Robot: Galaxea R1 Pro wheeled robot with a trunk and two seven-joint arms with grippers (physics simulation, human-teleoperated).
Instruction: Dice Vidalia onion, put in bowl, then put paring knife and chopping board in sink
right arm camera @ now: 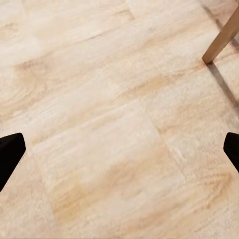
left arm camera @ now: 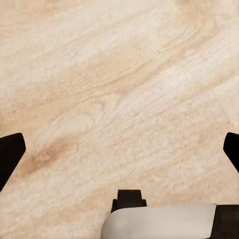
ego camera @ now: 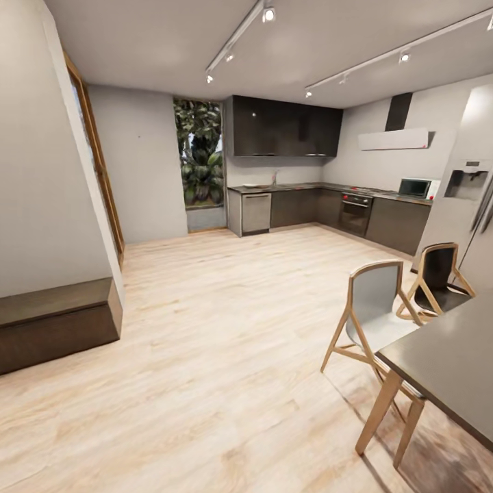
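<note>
We are at the very beginning of the task: we judge that the step in hand is the drive to the kitchen, because nothing is picked up yet. In the head view the countertop (ego camera: 329,187) runs across the centre of the frame, far away, behind a wide wooden floor (ego camera: 226,329). Near its left end a thin tap (ego camera: 275,177) stands up, so we think the sink is there, but the basin itself is too small to make out. The onion, the board, the knife and the bowl are too small to tell from here.

The left gripper (left arm camera: 119,149) looks down at the bare floor; its two dark fingertips (left arm camera: 10,152) stand at the two side edges of the frame, wide apart, with nothing between them. The right gripper (right arm camera: 119,149) is spread in the same way over the floor, and one table leg (right arm camera: 221,37) shows in the upper right corner of that frame.

So all the task's things are well apart from both grippers. The next move calls for rolling the base forward, keeping away from the chairs (ego camera: 373,308) and the table (ego camera: 452,359) at the lower right of the head view, and stopping in front of the tap.
</note>
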